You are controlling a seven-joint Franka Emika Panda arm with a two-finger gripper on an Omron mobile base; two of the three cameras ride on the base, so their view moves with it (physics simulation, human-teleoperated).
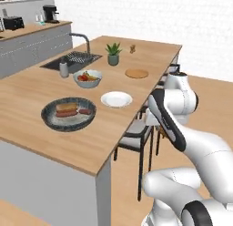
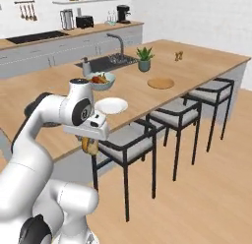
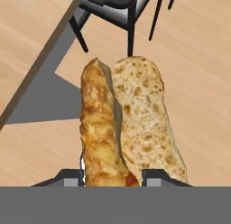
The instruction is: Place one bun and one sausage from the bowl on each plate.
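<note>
From the left base view, we see the speckled bowl point(image 1: 68, 113) at nine o'clock of the white plate point(image 1: 116, 99) on the tabletop point(image 1: 36, 84). In the right base view, our jaws point(image 2: 90, 145) hang off its edge. The hand view shows them clamped on a split bun point(image 3: 128, 123); we should lift before crossing.

Matt wood island counter point(image 1: 54, 143), glossy white plate point(image 1: 116, 99), speckled glazed bowl point(image 1: 49, 121), rough porous bun point(image 3: 135, 123).

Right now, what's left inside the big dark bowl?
In the bowl lie a bun and sausages; their exact number is unclear. Another bun is in the gripper, over the floor beside the counter.
</note>
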